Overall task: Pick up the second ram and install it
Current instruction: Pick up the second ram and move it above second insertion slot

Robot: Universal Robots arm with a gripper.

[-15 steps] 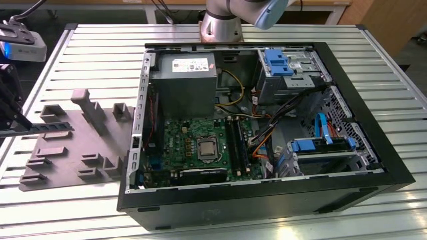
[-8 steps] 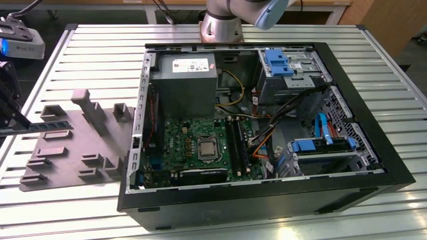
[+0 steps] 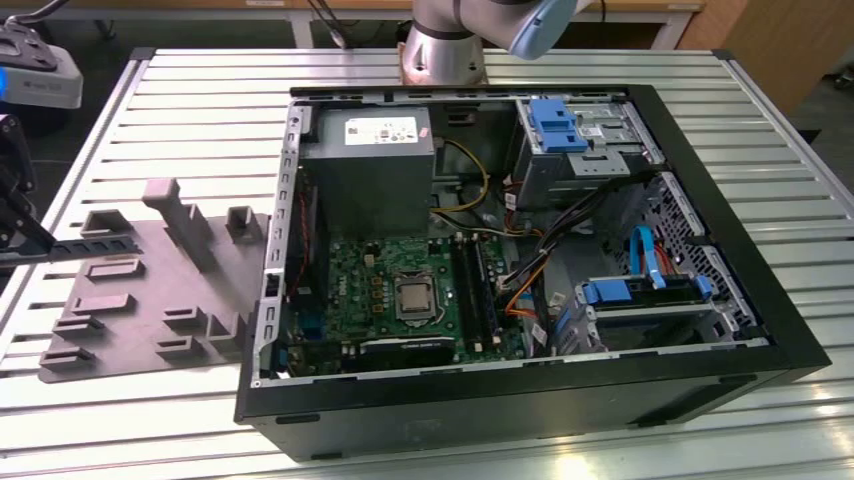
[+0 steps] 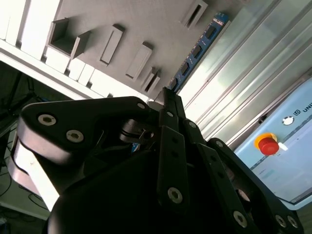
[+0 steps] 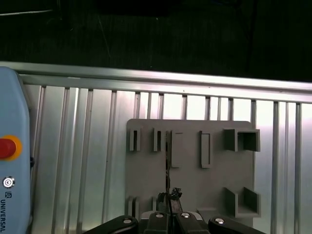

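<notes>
The second ram is a long dark stick with small chips on its face, and my gripper is shut on one of its ends. In the first wrist view the ram appears edge-on as a thin dark line running out from the gripper over the grey tray. In the exterior view the gripper sits at the far left, by the outer end of the tray. The black memory slots lie on the green motherboard inside the open computer case.
The tray has raised blocks and a tall post. A pendant with a red button lies on the slatted metal table beside the tray. The case also holds a power supply, cables and blue drive bays.
</notes>
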